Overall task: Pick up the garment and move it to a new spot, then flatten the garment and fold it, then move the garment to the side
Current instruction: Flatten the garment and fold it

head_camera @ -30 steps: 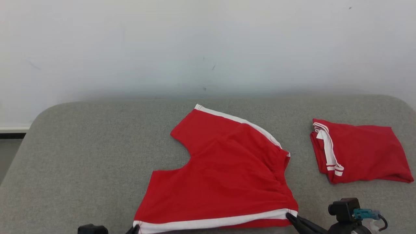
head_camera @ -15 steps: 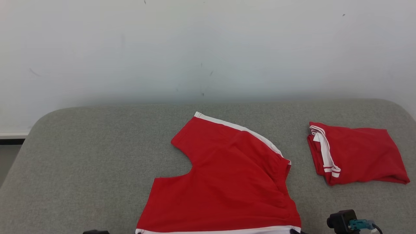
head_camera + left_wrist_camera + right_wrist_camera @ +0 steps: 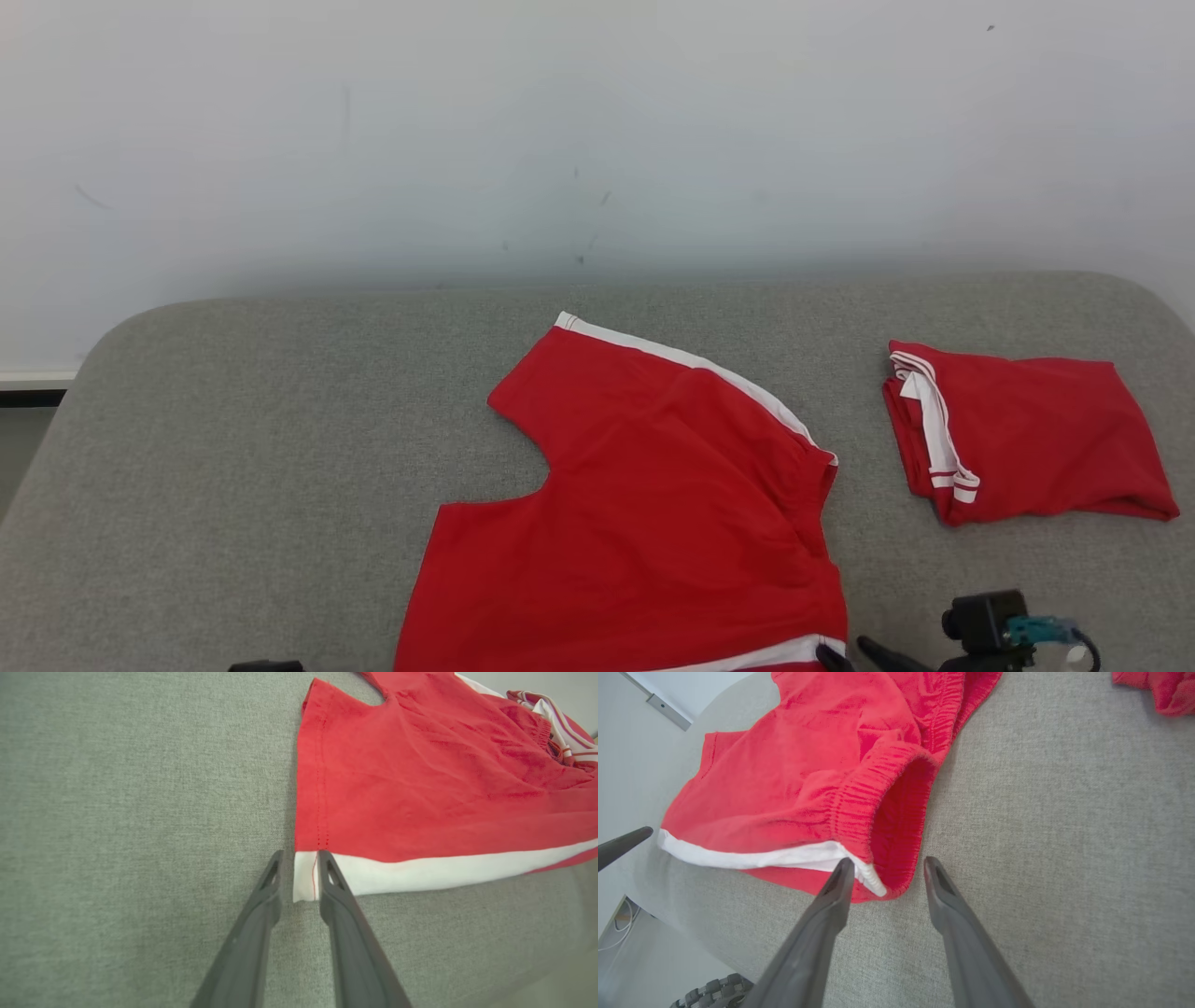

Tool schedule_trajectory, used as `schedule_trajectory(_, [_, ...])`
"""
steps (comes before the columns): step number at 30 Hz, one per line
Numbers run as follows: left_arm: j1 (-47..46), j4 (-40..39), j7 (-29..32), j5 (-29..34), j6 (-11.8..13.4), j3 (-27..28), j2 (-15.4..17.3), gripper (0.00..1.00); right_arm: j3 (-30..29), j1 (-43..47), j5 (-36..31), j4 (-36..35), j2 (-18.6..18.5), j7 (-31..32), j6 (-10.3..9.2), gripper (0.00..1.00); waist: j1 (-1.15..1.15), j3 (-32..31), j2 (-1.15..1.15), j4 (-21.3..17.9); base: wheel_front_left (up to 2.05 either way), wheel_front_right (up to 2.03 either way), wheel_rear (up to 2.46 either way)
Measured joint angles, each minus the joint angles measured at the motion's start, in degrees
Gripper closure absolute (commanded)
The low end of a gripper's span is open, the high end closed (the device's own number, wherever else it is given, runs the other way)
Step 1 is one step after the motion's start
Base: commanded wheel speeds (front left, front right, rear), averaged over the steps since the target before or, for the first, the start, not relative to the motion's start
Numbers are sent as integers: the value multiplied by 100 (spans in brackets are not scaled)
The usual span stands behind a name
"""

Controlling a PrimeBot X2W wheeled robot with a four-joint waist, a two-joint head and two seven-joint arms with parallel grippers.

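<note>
The garment (image 3: 644, 523), red shorts with white side stripes, lies spread on the grey table (image 3: 280, 420), one leg pointing to the far side. My left gripper (image 3: 299, 856) sits low at the near left corner, its fingers slightly apart with the white hem corner (image 3: 306, 877) lying loose between them. My right gripper (image 3: 887, 861) is open at the near right corner, and the elastic waistband (image 3: 896, 812) lies between its fingertips without being pinched. In the head view the right gripper (image 3: 845, 651) shows at the bottom edge beside the white stripe.
A second red garment (image 3: 1027, 429), folded, lies at the right of the table. A pale wall rises behind the table. The table's front edge runs just behind both grippers, with floor, a cable and a wheel (image 3: 710, 989) below it.
Both grippers have opened and let go of the garment's near corners, the right one wider. The garment's far part lies where it was, and its near edge has come down; the head view has shifted slightly.
</note>
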Motion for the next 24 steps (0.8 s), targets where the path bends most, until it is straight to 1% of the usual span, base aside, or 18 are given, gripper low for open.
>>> schedule_trajectory(3, [-4,-14,-5,-89,0,86,21,0,-185,5,256,-58,-22,-44,71,0,0,5,0,4,0,0,0])
schedule_trajectory(7, [-8,-109,-49,-157,12,145,59,0,-310,39,520,-250,-102,-43,224,0,0,7,0,19,0,0,0])
schedule_trajectory(9, [-19,-188,-55,-160,47,177,107,0,-364,73,680,-412,-189,-35,298,0,0,4,0,31,0,0,0])
schedule_trajectory(12, [-19,-276,-107,-159,96,223,200,0,-378,226,836,-664,-375,73,353,0,0,-2,0,45,0,0,0])
schedule_trajectory(15, [-18,-386,-135,-157,121,275,265,0,-376,354,939,-933,-554,135,360,0,0,-7,0,45,0,0,0])
schedule_trajectory(17, [-6,-459,-175,-157,168,341,315,0,-394,351,909,-1096,-638,149,359,0,0,-6,0,25,0,0,0])
schedule_trajectory(20, [-5,-564,-232,-141,252,448,377,0,-560,237,737,-1225,-671,-65,332,0,0,0,0,-30,0,0,0])
schedule_trajectory(24, [-5,-738,-308,-121,365,609,368,0,-803,15,483,-1251,-666,-421,23,0,0,9,0,-102,0,0,0])
